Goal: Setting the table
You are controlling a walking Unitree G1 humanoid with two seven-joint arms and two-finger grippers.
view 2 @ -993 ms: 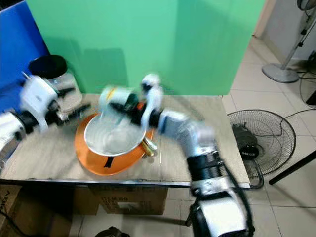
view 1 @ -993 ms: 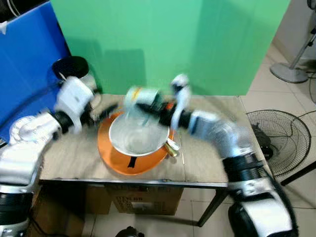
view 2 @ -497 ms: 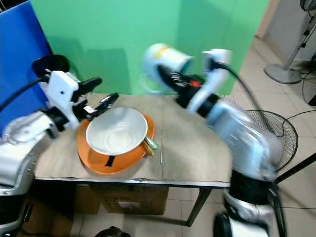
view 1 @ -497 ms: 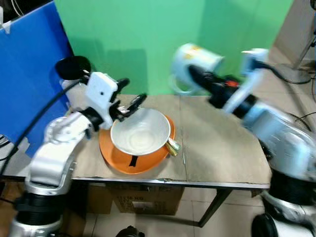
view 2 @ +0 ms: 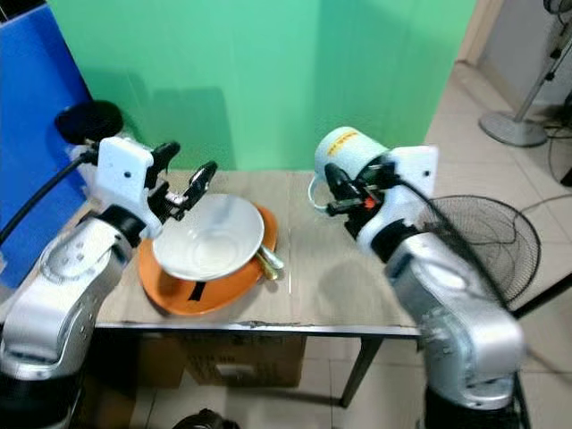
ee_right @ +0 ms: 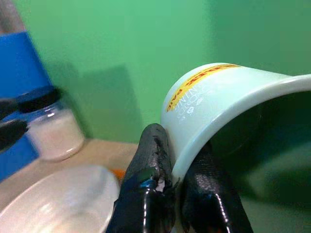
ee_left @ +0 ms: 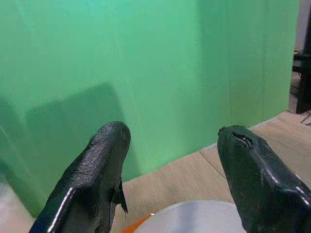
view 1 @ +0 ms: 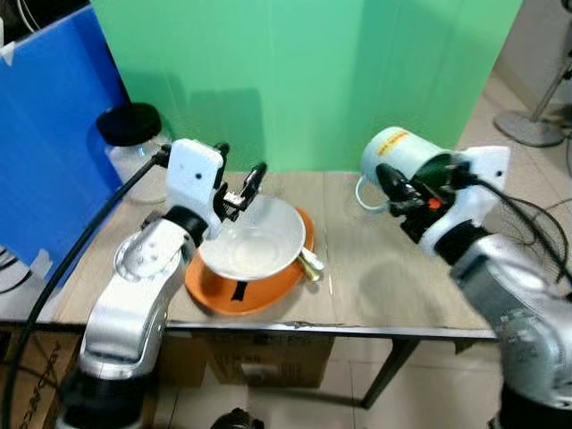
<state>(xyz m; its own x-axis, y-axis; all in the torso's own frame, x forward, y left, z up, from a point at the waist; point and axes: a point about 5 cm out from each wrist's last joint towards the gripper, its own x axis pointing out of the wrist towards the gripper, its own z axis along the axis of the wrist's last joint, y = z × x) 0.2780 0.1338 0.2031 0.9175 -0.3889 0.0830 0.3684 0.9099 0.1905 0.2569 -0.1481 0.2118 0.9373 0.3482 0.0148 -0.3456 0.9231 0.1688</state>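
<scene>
Mug (view 1: 399,159) in pale mint with a yellow band sits in the right gripper (ee_right: 170,194), whose two black fingers pinch the rim, one inside and one outside the wall. It is held tilted in the air above the right half of the wooden table (view 1: 384,286), mouth turned toward the robot and handle hanging on the side nearer the bowl. Half a second ago the mug was higher and further back against the green backdrop (view 1: 295,71); a second ago it hung right over the bowl, so it has travelled away to the right and come down.

White bowl (view 1: 252,238) rests on the orange plate (view 1: 268,290) on the left half of the table, with a small gold-coloured piece (view 1: 310,265) (possibly a spoon handle, too blurred to tell) at its right edge. The bowl and plate have kept their places.

Left gripper (view 1: 239,184) hovers at the bowl's far-left rim with its fingers spread wide and nothing between them, raised a little from where it was.

Behind it, at the table's back-left corner, stands a clear jar (view 1: 131,143) with a black lid, beside a blue panel (view 1: 49,134).
</scene>
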